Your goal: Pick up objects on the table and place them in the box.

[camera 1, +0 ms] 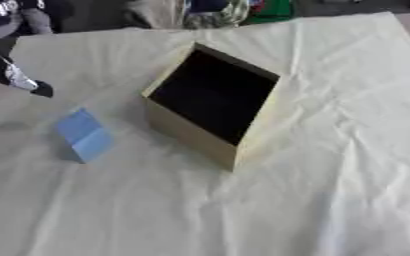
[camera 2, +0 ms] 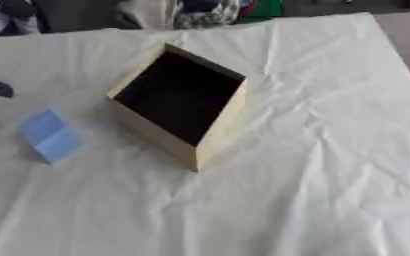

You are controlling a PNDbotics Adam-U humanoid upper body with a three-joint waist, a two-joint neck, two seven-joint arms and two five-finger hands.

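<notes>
A light blue block lies on the cream cloth at the left of the table. To its right stands an open wooden box, set askew, with a dark inside where nothing shows. My left hand comes in at the left edge, above and to the left of the blue block and apart from it. Only a black and silver tip of that hand shows. My right hand shows in neither view.
A wrinkled cream cloth covers the whole table. Beyond the far edge lie bundles of coloured fabric. The cloth spreads wide to the right of the box and in front of it.
</notes>
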